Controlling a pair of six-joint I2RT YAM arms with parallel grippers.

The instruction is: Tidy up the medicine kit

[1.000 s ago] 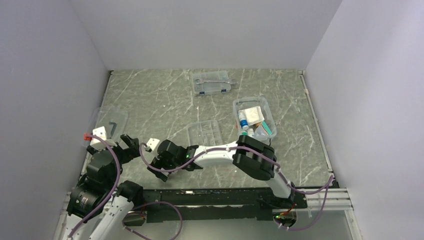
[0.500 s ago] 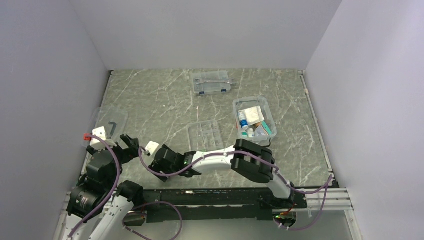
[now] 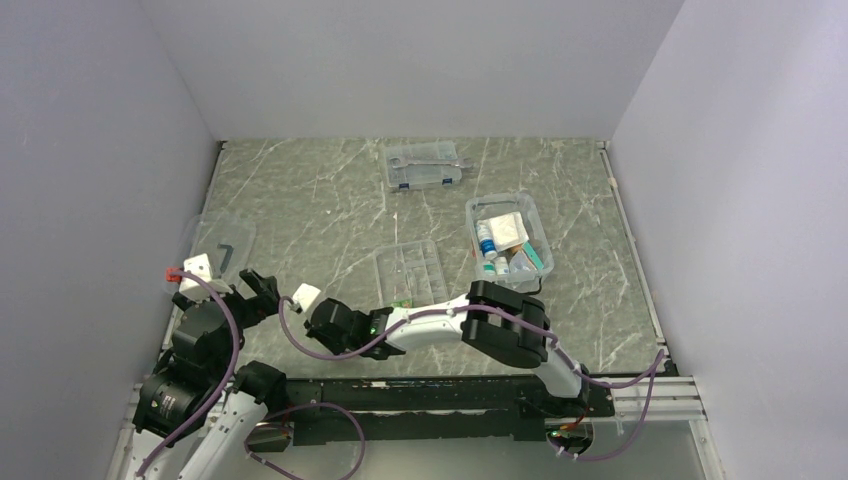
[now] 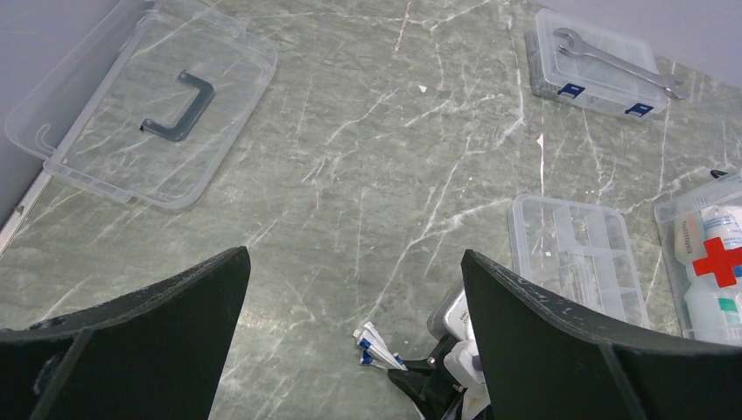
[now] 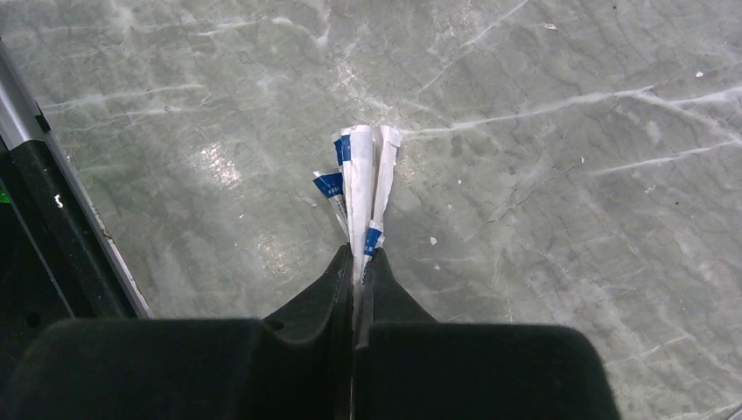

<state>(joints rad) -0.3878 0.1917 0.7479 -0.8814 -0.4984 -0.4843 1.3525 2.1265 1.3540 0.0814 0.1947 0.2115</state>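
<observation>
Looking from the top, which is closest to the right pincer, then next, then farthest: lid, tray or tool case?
1. Tray, just behind the right pincer holding packets.
2. Lid, at the left edge.
3. Tool case, at the back.

the grey marbled desk (image 3: 330,210) carries 4 clear plastic things. a flat case with blue latches (image 3: 424,166) and a wrench lies near the far edge. right of centre stands the open box (image 3: 508,236), holding small bottles and packets. the divided tray (image 3: 410,268) lies left of it, apart. the lid (image 3: 222,246) with a black handle lies at the left edge. the right arm reaches leftward, its pincer (image 3: 316,338) low over the near desk, near the left pincer (image 3: 258,288).
</observation>
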